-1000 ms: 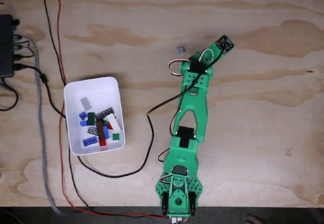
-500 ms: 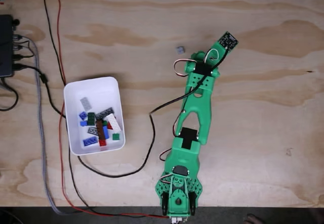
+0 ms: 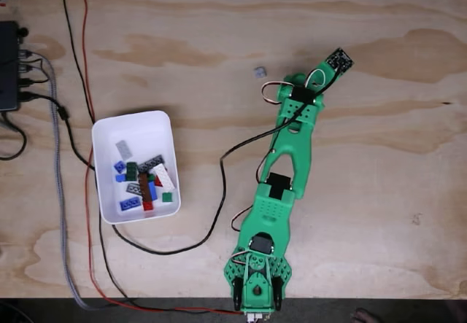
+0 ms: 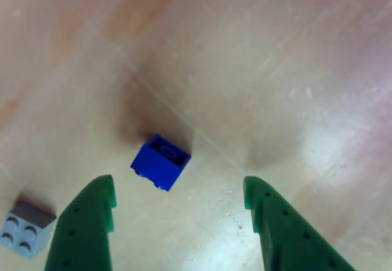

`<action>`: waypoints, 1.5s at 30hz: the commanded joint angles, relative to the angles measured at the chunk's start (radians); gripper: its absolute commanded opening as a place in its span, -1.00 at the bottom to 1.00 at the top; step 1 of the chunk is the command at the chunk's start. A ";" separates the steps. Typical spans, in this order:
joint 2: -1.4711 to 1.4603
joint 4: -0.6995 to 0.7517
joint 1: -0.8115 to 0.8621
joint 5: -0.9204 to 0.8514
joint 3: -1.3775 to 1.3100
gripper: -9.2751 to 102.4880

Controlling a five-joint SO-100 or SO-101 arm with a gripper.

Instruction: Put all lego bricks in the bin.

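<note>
In the other view, my gripper (image 4: 179, 188) stands open, its two green fingers (image 4: 86, 228) rising from the bottom edge. A small blue lego brick (image 4: 160, 161) lies on the wood just beyond the gap, nearer the left finger and touching neither. A grey studded brick (image 4: 24, 228) sits outside the left finger at the lower left. In the fixed view the green arm (image 3: 292, 141) reaches up and right from the table's near edge, and the grey brick (image 3: 259, 71) lies to the left of its wrist. The white bin (image 3: 131, 121) at left holds several coloured bricks.
A black box (image 3: 7, 64) with plugged cables sits at the far left edge. Black, red and grey cables (image 3: 69, 141) run down past the bin's left side. The arm's own black cable (image 3: 221, 184) loops between bin and arm. Bare plywood lies to the right.
The arm's wrist has swung to the right in the fixed view, moving further from the grey brick. The bin and its bricks have not moved.
</note>
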 commanded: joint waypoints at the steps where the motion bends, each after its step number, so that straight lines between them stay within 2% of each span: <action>1: 0.011 -0.040 0.012 -0.005 -0.097 -0.37; 4: -0.006 -0.038 0.015 -0.015 -0.110 -0.42; 14: -0.003 -0.041 0.015 -0.023 -0.101 -0.84; 17: 0.018 -0.032 0.025 -0.017 -0.086 -0.84; 19: 0.098 -0.031 0.031 0.014 -0.023 -0.84; 22: 0.466 -0.112 -0.005 0.109 0.273 -0.84; 26: 0.910 0.020 -0.261 0.147 0.500 -0.84; 29: 1.011 0.170 -0.565 0.216 0.492 -0.84; 31: 0.946 0.296 -0.772 0.298 0.385 -0.84; 33: 0.839 0.364 -0.931 0.376 0.293 -0.84; 39: 0.598 0.347 -1.118 0.494 0.176 -0.84; 40: 0.575 0.341 -1.134 0.502 0.175 -0.73; 42: 0.558 0.330 -1.135 0.512 0.187 -0.35; 45: 0.640 0.321 -1.039 0.497 0.218 -0.20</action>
